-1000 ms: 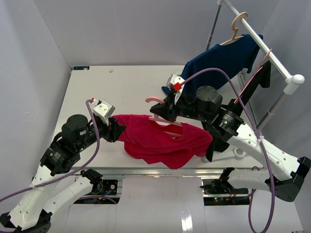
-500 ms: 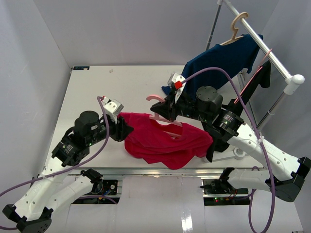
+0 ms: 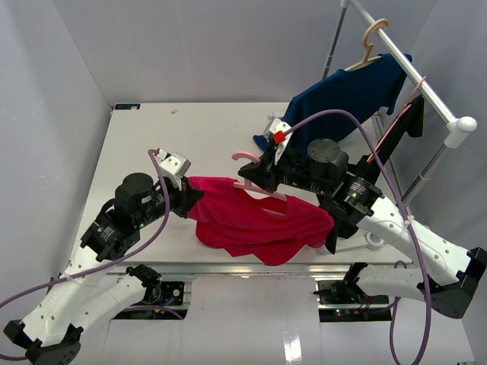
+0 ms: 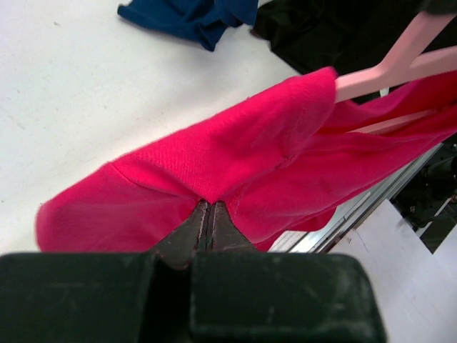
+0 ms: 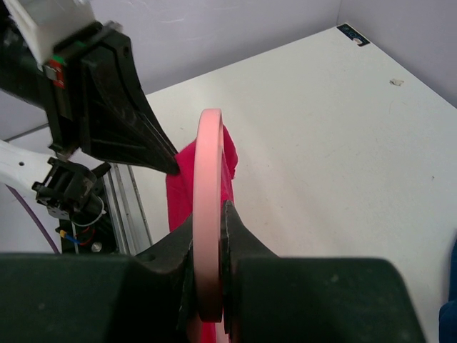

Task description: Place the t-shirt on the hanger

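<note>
The crimson t-shirt (image 3: pixel 255 222) hangs draped over the pale-pink hanger (image 3: pixel 257 188) above the table's near edge. My right gripper (image 3: pixel 260 172) is shut on the hanger's neck just below the hook (image 5: pixel 209 164) and holds it up. At the shirt's left end my left gripper (image 3: pixel 192 199) is shut, with a fold of red cloth (image 4: pixel 214 161) puckered at its tips (image 4: pixel 209 207). One pink hanger arm (image 4: pixel 400 63) sticks out of the cloth in the left wrist view. The right wrist view shows the left gripper (image 5: pixel 125 107) touching the t-shirt (image 5: pixel 178 189).
A clothes rail (image 3: pixel 415 76) stands at the back right, with a navy shirt (image 3: pixel 350 91) on a beige hanger (image 3: pixel 371 42) and a black garment (image 3: pixel 407 125). The navy cloth's hem (image 4: pixel 189 14) lies on the white table (image 3: pixel 167 137). The table's metal front rail (image 3: pixel 228 268) runs below the t-shirt.
</note>
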Motion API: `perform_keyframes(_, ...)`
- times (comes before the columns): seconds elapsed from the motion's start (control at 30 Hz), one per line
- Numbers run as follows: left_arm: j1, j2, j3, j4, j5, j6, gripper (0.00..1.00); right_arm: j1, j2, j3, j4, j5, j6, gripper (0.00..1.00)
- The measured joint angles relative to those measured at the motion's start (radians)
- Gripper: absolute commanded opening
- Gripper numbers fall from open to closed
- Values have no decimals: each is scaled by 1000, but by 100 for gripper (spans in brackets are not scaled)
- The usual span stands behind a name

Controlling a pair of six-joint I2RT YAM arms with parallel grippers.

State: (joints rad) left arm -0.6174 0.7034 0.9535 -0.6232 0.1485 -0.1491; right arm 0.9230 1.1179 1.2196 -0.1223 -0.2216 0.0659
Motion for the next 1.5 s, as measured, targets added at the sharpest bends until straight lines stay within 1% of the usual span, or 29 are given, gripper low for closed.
perform_keyframes(0.27,0,1,76,-9,-45,-1,0,0,3,-13,-58,13,-49,8)
perform_keyframes(0.53,0,64,82,-30,-111,-1,1,0,18,-14,-125,-24,-93,8)
perform_keyframes(0.6,0,76,82,-33,-127,-1,8,0,16,-14,-129,-40,-96,8)
perform_keyframes(0.63,0,81,82,-34,-133,-1,19,0,15,-14,-132,-47,-97,8)
perform_keyframes(0.67,0,86,82,-36,-136,-1,38,0,13,-14,-134,-53,-99,8)
perform_keyframes(0.7,0,89,82,-36,-135,-1,46,0,11,-14,-134,-56,-99,8)
perform_keyframes(0.73,0,94,82,-37,-129,2,53,0,7,-14,-135,-59,-99,8)
perform_keyframes(0.8,0,101,83,-42,-115,10,60,0,-3,-12,-136,-58,-99,8)
perform_keyframes(0.93,0,99,103,-75,-106,28,64,0,-7,32,-159,-26,-99,8)
perform_keyframes(1.2,0,5,166,-132,-141,65,64,0,1,181,-168,38,-68,8)
perform_keyframes(1.5,0,-36,146,-162,-205,75,60,0,3,205,-176,58,-32,8)
